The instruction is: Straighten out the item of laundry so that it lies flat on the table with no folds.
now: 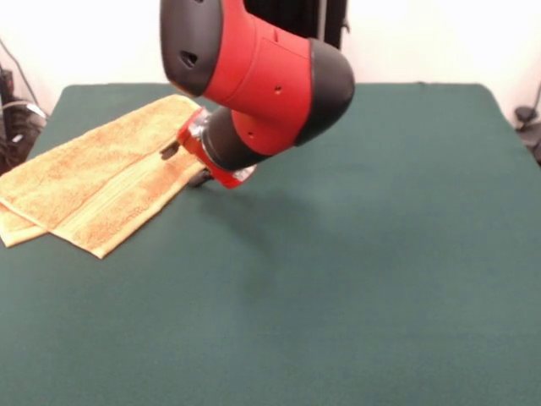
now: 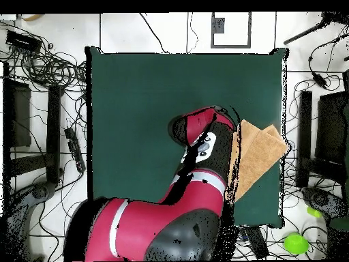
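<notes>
The orange-tan towel [image 1: 89, 173] lies at the left of the dark green table [image 1: 380, 254], folded over itself in layers, with a smooth band running along its near right side. One corner sticks out from under the upper layer at the picture's left edge. My gripper [image 1: 187, 165] is low at the towel's right edge, under the red and black wrist, which hides most of it. In the overhead view the towel [image 2: 260, 153] lies at the table's [image 2: 150, 102] right edge, reaching slightly past it, and the arm covers its left side and the gripper.
The red and black arm [image 1: 254, 76] hangs over the table's far middle. Cables [image 2: 48, 65] and black equipment [image 2: 20, 129] lie on the floor round the table. A green object [image 2: 295, 243] lies on the floor near the robot's base.
</notes>
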`<action>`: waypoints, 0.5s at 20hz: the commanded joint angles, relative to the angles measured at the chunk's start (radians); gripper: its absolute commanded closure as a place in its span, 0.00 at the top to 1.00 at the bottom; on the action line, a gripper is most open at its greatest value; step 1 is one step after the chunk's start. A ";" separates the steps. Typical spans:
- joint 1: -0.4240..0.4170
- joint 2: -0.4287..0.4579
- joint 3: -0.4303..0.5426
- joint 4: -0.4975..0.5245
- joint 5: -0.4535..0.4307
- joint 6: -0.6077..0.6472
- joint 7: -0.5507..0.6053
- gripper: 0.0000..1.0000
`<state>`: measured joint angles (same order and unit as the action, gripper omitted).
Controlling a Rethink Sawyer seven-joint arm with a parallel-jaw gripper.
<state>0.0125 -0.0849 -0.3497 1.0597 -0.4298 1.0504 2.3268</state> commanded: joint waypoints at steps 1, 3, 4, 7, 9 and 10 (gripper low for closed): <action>-0.030 0.091 0.031 0.083 -0.018 -0.175 0.180 1.00; -0.037 0.095 0.037 0.080 -0.007 -0.176 0.169 1.00; -0.039 0.095 0.039 0.082 0.002 -0.176 0.174 1.00; -0.043 0.099 0.040 0.076 0.012 -0.178 0.179 1.00; -0.047 0.100 0.046 0.075 0.018 -0.189 0.185 1.00; -0.048 0.099 0.048 0.076 0.022 -0.196 0.191 1.00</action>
<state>-0.0080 -0.0841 -0.3677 1.0618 -0.4294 1.0135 2.3268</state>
